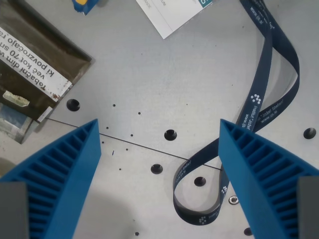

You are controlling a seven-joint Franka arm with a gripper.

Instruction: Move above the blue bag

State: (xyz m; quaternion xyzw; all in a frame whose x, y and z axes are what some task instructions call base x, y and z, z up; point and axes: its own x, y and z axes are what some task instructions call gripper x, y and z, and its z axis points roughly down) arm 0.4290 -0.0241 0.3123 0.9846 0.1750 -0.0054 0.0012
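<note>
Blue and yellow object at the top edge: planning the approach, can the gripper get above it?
Probably yes: the gripper, jaws open, holds nothing, and only bare grey metal table lies between it and the blue and yellow object.

The gripper (159,130) points straight down, its two blue ribbed fingers rising from the near corners of the wrist view. The left finger (60,169) and the right finger (264,169) stand well apart, jaws spread wide, with nothing held between them. Grey mounts show at both lower corners.
</note>
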